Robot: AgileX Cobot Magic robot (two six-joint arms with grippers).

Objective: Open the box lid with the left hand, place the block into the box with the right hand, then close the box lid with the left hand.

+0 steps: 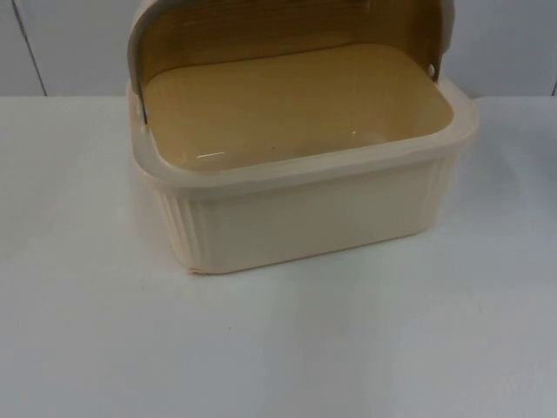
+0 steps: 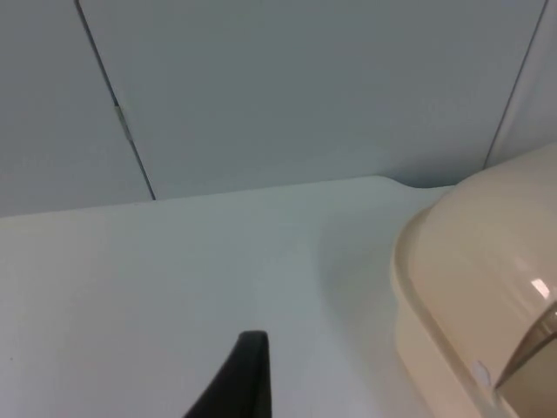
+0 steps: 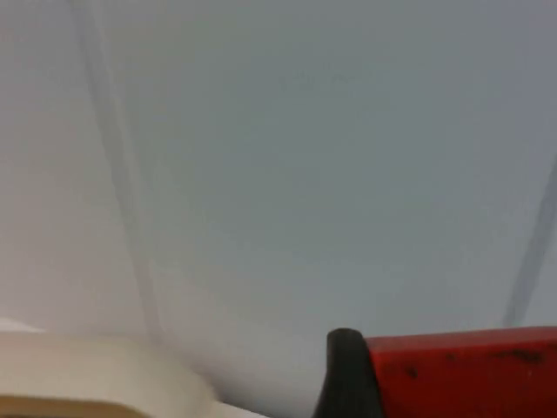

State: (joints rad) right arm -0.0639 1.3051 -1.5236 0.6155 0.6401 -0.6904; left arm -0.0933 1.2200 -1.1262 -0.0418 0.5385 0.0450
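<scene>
The cream ribbed box (image 1: 305,218) stands in the middle of the table with its domed lid (image 1: 261,35) swung up and back, and its tan inside is bare. My left gripper (image 2: 248,383) hovers over the white table just left of the box's rounded wall (image 2: 470,287), touching nothing. My right gripper (image 3: 435,383) is up in the air facing the grey wall, shut on a red block (image 3: 470,374) that lies against its black fingertip (image 3: 346,374). Off to its left is the cream edge of the box lid (image 3: 87,374).
White table top (image 1: 278,348) spreads in front of and beside the box. The grey partition wall (image 1: 70,43) rises right behind the box.
</scene>
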